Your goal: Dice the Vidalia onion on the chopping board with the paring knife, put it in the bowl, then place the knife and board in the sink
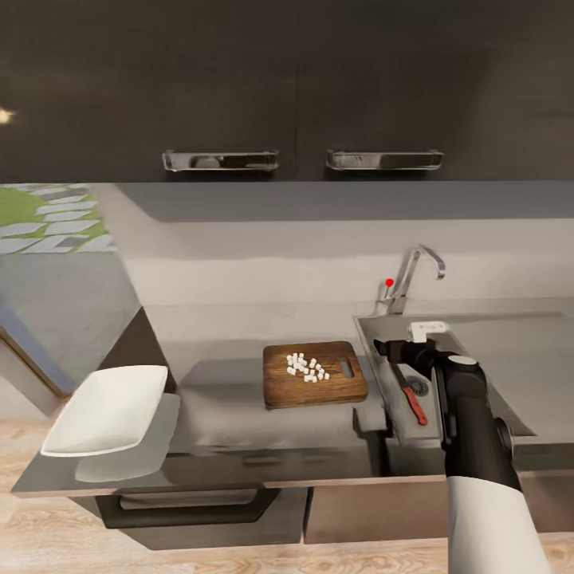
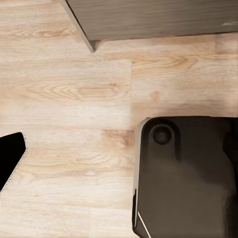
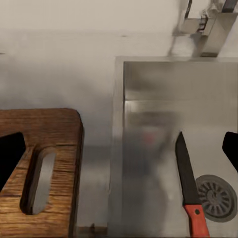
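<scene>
1. Your right arm is reaching over the sink [image 1: 478,335]; its fingers [image 3: 232,148] are standing apart, gripping nothing.
2. Below them, the paring knife [image 3: 188,186] is lying in the basin beside the drain [image 3: 217,197].
3. Onion pieces [image 1: 306,367] are sitting on the chopping board [image 1: 315,387], on the desk [image 1: 223,383], bowl [image 1: 108,408] well apart.
4. Your left fingers [image 2: 10,156] are mostly cut off; their state can't be told.

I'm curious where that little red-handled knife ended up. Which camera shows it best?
The right wrist view: the paring knife lies large and sharp in the sink, beside the drain. The head view shows it small, partly behind the right arm. The left wrist view faces the floor.
</scene>
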